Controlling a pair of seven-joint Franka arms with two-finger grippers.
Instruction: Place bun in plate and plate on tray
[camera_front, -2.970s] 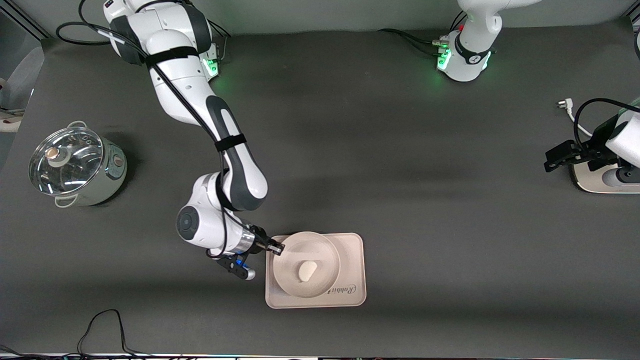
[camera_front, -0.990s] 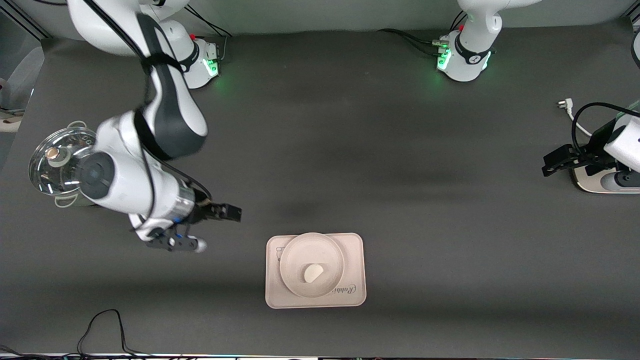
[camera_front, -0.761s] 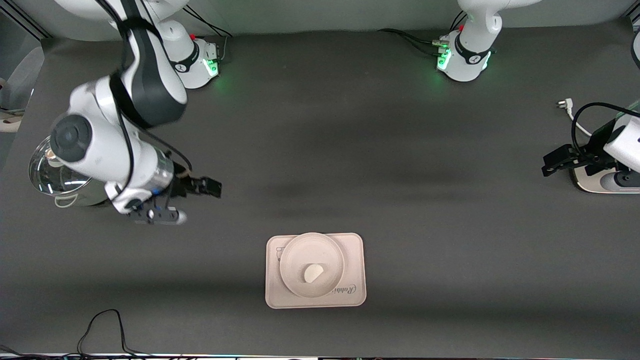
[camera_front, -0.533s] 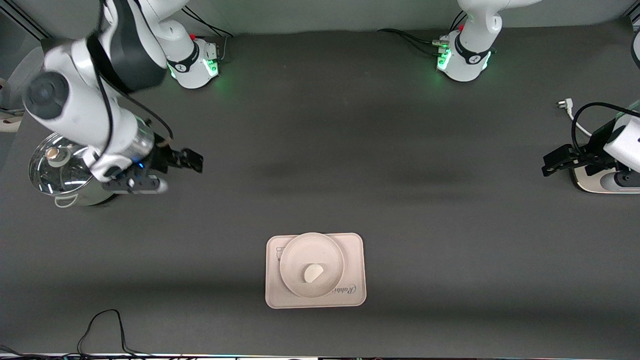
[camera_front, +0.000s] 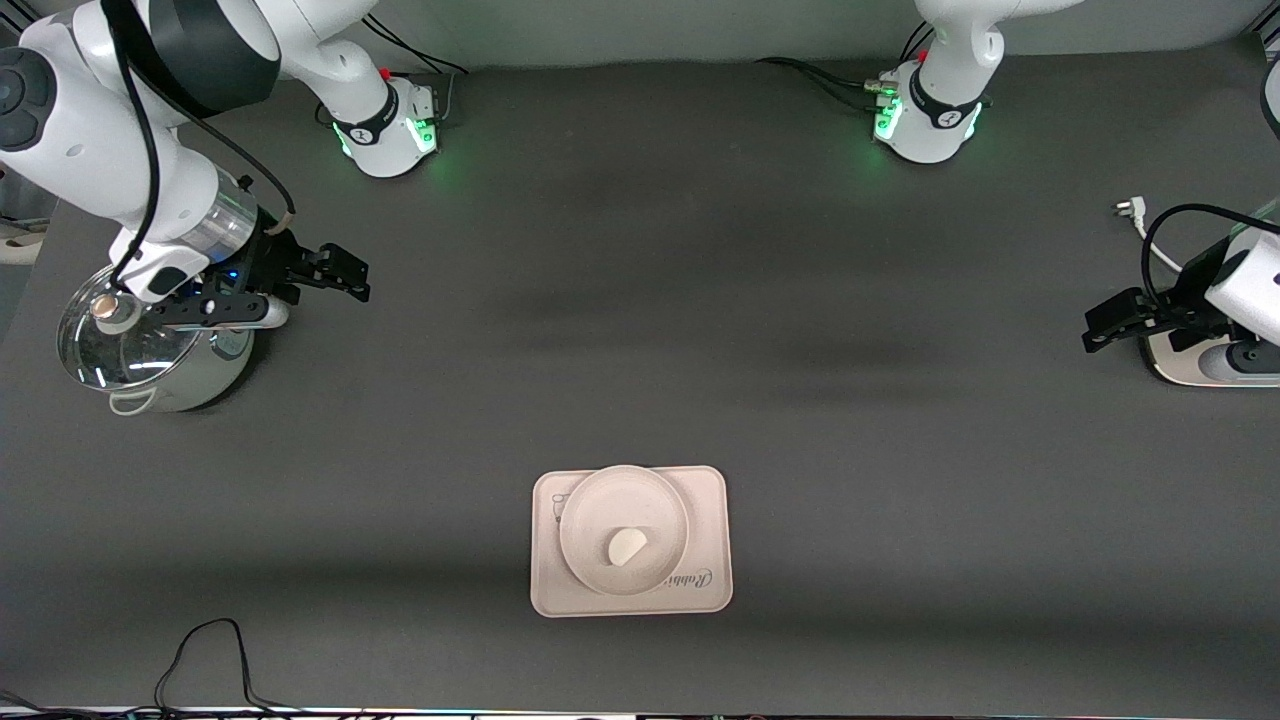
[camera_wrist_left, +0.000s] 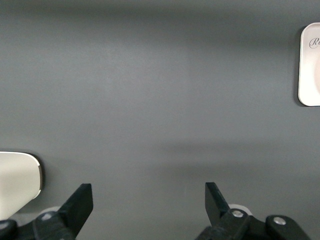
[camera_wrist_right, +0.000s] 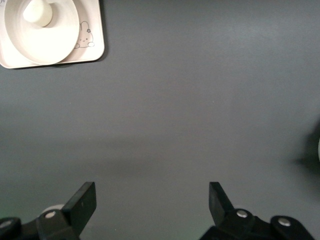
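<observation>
"Rabbit" script on tray (camera_front: 712, 520); plate (camera_front: 590, 500) on tray, holding bun (camera_front: 626, 546).

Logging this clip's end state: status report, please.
Both grippers open: right gripper up beside the pot, left gripper waiting at its table end. Bun in plate, plate on tray. Nothing obstructing.

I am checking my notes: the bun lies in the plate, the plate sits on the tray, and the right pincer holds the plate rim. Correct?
One error. The front view shows the right pincer open beside the pot, apart from the plate. The bun is in the plate, on the tray.
</observation>
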